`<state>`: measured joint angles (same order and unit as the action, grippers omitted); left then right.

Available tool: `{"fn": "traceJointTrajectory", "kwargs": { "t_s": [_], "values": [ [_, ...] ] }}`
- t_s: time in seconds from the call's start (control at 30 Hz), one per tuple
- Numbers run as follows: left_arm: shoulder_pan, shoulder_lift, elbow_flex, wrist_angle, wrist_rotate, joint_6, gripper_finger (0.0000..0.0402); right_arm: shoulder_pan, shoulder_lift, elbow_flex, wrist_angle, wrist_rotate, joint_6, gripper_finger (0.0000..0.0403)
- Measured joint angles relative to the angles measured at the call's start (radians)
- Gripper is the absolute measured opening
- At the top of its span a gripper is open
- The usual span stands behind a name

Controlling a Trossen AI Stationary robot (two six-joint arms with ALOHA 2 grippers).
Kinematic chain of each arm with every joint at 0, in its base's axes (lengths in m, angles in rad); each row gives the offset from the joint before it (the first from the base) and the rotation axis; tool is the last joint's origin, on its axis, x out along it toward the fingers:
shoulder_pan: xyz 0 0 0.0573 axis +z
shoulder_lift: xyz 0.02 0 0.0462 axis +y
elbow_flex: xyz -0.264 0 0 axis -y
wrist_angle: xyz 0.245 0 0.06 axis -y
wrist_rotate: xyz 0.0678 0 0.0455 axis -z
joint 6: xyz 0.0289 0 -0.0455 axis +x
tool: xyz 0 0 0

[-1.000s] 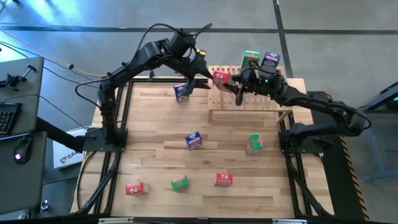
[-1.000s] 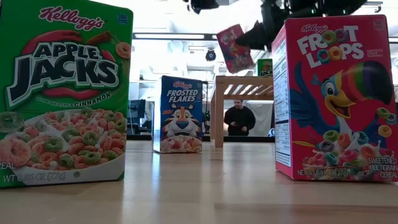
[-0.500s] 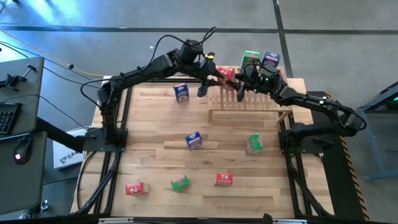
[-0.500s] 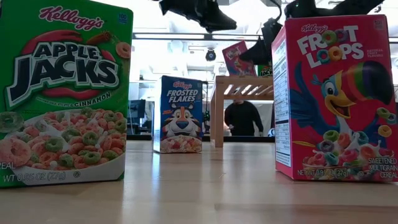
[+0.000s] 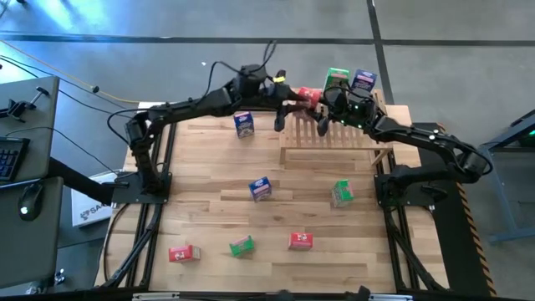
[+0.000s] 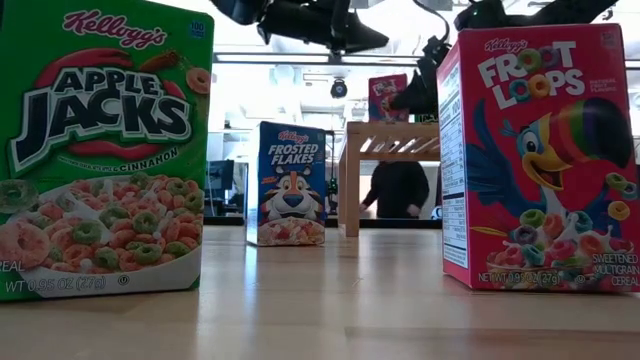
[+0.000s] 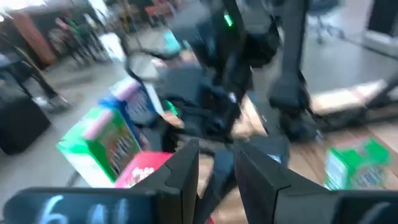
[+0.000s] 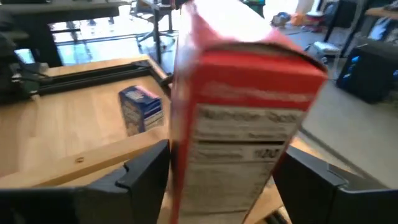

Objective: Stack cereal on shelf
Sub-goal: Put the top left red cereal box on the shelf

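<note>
You cannot see all of the big green box (image 6: 100, 150) in the low view; the picture's left edge cuts it off. The big red box (image 6: 540, 155) hides part of the shelf (image 6: 390, 140) behind it. A person (image 6: 398, 188) stands far back, and the shelf hides the person's head. In the left wrist view everything is blurry, so you cannot read the boxes there. In the right wrist view the red box (image 8: 242, 118) between the fingers (image 8: 146, 174) is blurry too.
</note>
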<state>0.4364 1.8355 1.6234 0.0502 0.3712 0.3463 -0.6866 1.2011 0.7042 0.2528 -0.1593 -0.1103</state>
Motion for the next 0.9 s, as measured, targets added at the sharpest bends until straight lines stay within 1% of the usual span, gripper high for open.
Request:
{"fn": "traceJointTrajectory", "kwargs": {
  "t_s": [0.17,0.3,0.43,0.53,0.67,0.8,0.9],
  "values": [
    [0.002,-0.078,-0.168,0.18,-0.012,-0.07,0.0088,0.016,-0.026,0.0,0.005,0.005,-0.031,0.0252],
    [0.002,-0.14,-0.301,0.334,-0.026,-0.115,0.0087,0.038,-0.062,0.0,0.005,0.044,-0.061,0.0252],
    [0.002,-0.163,-0.433,0.467,-0.027,-0.142,0.0087,0.056,-0.105,0.0,0.002,0.053,-0.074,0.0252],
    [0.002,-0.176,-0.503,0.582,-0.022,-0.158,0.0087,0.07,-0.142,0.0,-0.001,0.067,-0.076,0.0252],
    [0.011,-0.182,-0.558,0.63,0.009,-0.184,0.0087,0.095,-0.198,0.0,-0.01,0.131,-0.113,0.0252],
    [0.028,-0.182,-0.563,0.597,0.009,-0.224,0.0087,0.137,-0.261,0.0,-0.038,0.225,-0.148,0.025],
    [0.036,-0.182,-0.563,0.532,0.008,-0.226,0.0078,0.176,-0.305,0.001,-0.121,0.253,-0.135,0.0225]
  ]
}}
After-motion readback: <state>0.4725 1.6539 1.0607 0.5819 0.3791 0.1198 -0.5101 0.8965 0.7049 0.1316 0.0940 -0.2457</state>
